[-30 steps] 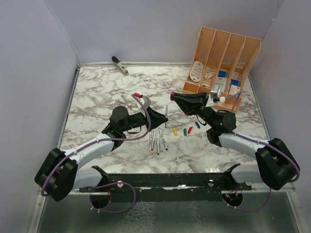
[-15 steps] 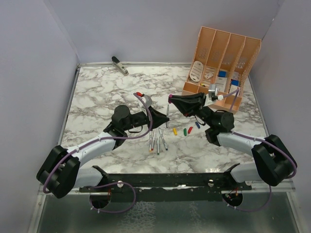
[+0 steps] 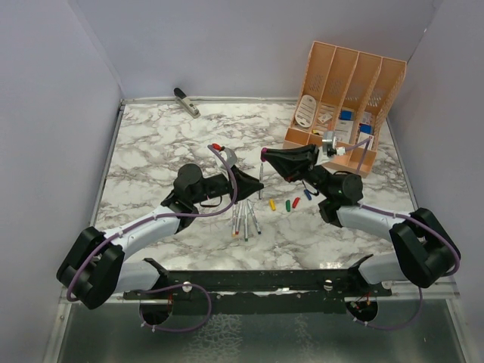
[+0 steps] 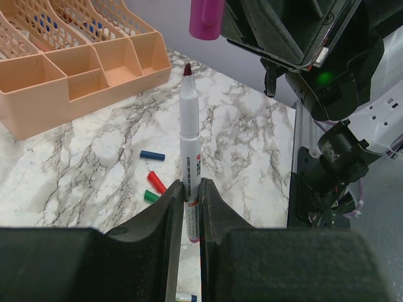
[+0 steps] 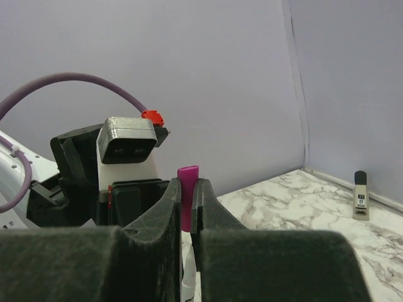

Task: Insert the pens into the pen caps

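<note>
left hand (image 4: 190,190) clamped low on pen (image 4: 189,126), tip pointing up-frame; right hand (image 5: 187,189) pinched shut on purple cap (image 4: 205,17), top centre of left wrist view. Cap sits beyond the tip, slightly right of pen's long axis (not touching yet), probably needs a small sideways nudge

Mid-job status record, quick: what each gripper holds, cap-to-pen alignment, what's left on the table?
left gripper: shut on pen, tip up
right gripper: shut on purple cap
alignment: purple cap above the pen tip, apart, not yet on
caps on table: yellow cap, green cap, red cap, blue cap
pens on table: loose pens clustered near left gripper
</note>
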